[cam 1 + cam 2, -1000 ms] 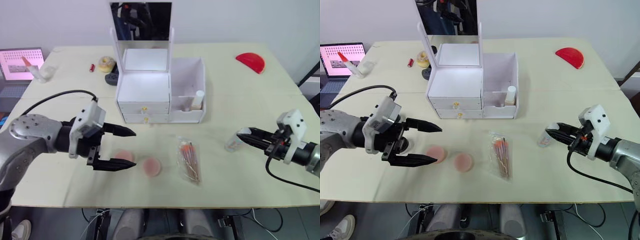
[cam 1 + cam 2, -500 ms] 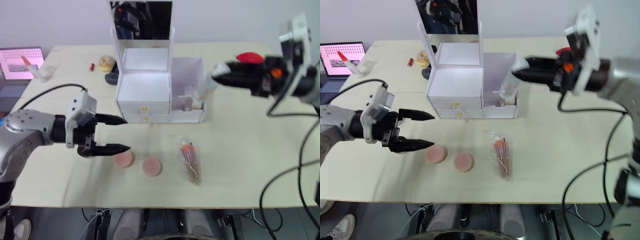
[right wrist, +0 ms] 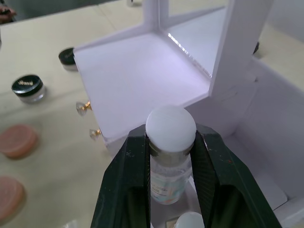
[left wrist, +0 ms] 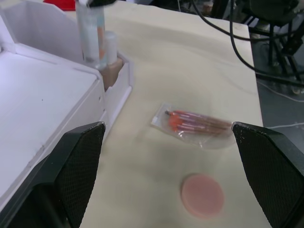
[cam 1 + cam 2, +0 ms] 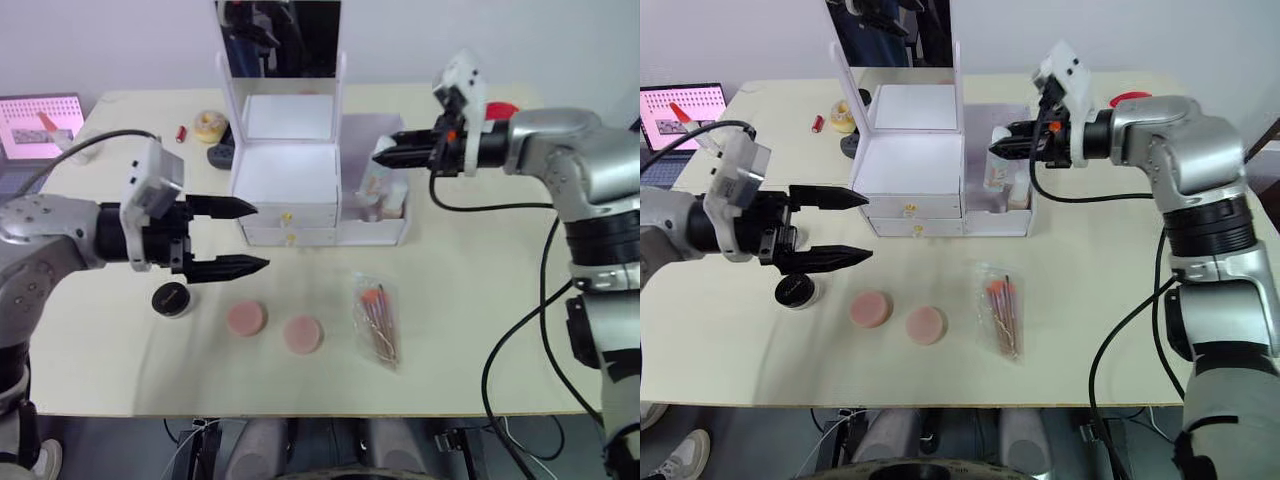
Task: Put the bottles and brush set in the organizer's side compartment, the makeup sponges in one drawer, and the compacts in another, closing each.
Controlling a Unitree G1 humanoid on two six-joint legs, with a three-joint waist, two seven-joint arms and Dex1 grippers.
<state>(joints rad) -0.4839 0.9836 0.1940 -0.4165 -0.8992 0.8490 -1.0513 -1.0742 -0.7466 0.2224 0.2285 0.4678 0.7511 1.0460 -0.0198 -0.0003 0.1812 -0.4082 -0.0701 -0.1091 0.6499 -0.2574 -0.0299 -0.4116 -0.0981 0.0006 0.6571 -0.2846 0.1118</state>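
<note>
The white organizer stands mid-table with its mirror up and both gold-knobbed drawers pushed in. My right gripper is shut on the clear bottle, holding it upright just inside the side compartment. The tan bottle stands in that bin's front corner. Two pink makeup sponges and the brush set pouch lie on the table in front. One black compact sits under my left gripper, which hovers open, left of the drawers. A second compact lies to the left of the organizer.
A red semicircular piece lies at the back right. At the back left are a laptop, a white tube, a yellow round item and a small red stick.
My right arm lifted the clear bottle from the table's right side and swung it over to the side compartment. My left gripper rose a little, uncovering a compact.
</note>
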